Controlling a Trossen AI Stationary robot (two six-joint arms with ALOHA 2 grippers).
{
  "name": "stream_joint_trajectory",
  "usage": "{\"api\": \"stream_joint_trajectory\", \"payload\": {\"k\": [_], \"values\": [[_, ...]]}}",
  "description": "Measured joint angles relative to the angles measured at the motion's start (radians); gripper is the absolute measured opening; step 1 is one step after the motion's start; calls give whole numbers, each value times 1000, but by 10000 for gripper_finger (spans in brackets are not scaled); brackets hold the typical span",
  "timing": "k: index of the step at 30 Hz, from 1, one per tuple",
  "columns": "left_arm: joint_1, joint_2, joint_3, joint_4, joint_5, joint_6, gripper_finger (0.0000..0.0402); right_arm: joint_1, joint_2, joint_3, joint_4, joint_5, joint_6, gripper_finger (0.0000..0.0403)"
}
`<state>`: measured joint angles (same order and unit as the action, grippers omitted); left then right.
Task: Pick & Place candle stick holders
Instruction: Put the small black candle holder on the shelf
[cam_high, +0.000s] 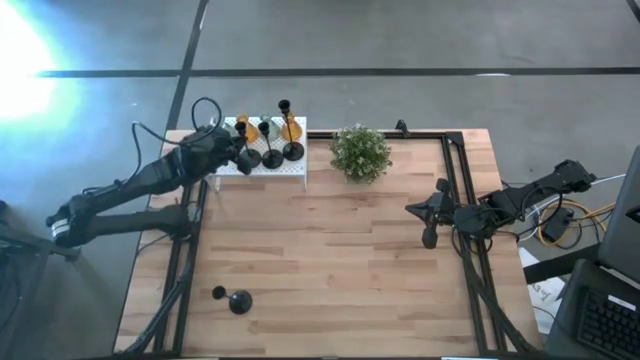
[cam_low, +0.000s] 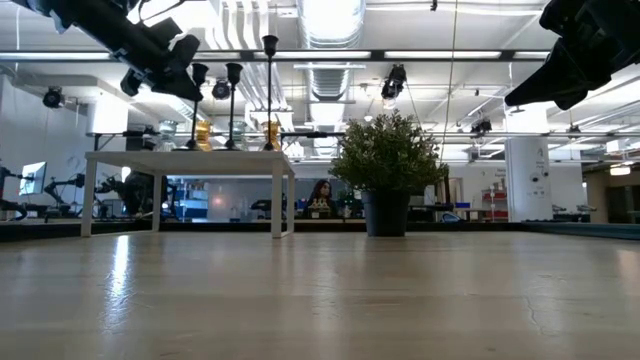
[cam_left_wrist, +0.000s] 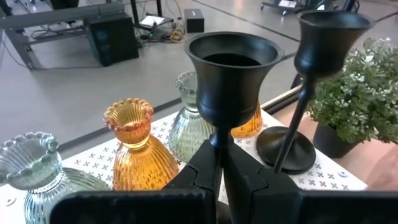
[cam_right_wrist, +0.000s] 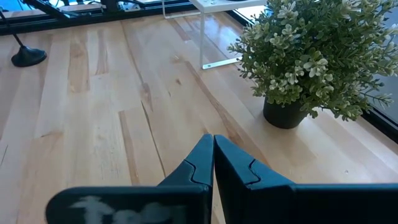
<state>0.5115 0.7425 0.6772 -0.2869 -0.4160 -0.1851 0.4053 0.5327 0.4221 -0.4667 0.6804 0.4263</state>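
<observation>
Left claw grips one black holder over the white box; right claw closed, empty. Two amber holders there; high and right wrist views show another black holder lying on the tabletop.

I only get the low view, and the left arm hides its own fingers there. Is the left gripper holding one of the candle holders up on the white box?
Observer: Yes. The left gripper is shut on the stem of a black candle holder, just under its cup.
Operator: Are any holders down on the table? I see none.
Observer: One lone black holder sits on the table, near the edge opposite the white box.
Operator: And the right gripper?
Observer: The right gripper is shut and empty, above the table's right side, facing the plant.
</observation>
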Motion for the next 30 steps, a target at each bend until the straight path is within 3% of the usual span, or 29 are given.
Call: {"api": "stream_joint_trajectory", "payload": {"k": [10, 26, 30], "values": [[21, -15, -27, -14, -24, 11, 15, 0, 0, 0, 0, 0, 0, 8], [65, -12, -28, 6, 39, 26, 15, 0, 0, 0, 0, 0, 0, 8], [70, -12, -29, 5, 43, 24, 43, -1, 0, 0, 0, 0, 0, 8]]}}
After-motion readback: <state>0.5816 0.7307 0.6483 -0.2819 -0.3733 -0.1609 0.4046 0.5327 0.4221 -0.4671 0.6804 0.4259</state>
